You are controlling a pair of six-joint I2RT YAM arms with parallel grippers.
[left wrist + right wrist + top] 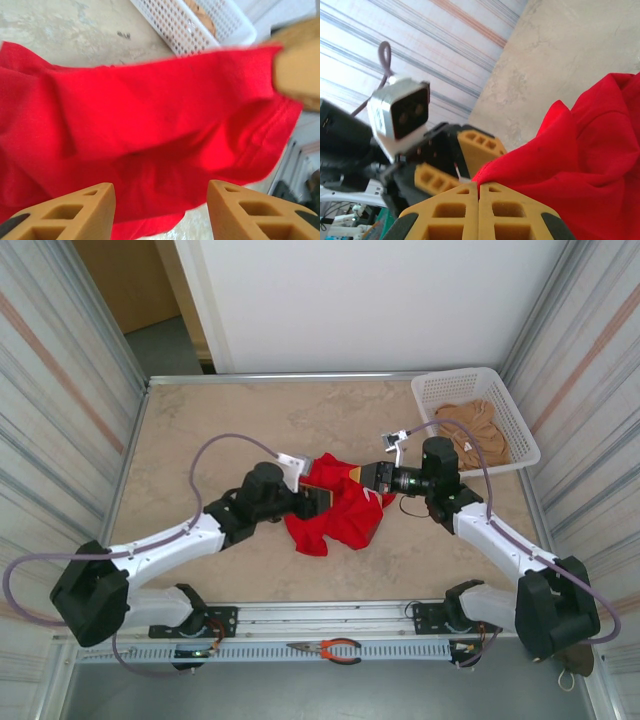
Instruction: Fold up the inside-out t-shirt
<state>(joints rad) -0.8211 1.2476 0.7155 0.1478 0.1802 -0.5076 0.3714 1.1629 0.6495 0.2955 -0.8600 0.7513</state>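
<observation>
Red t-shirt (335,515), near-left to far-right

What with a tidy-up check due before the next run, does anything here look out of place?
Yes: orange-handled metal pliers lie on the slotted metal rail along the beige table's near edge, a stray tool unrelated to folding. The bright red cotton t-shirt is bunched mid-table, as expected mid-task.

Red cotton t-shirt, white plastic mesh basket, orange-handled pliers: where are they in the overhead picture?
Bright red cotton t-shirt (335,518): top view, crumpled middle.
White plastic mesh basket (452,375): top view, far rim.
Orange-handled pliers (325,648): top view, where handles meet.
</observation>
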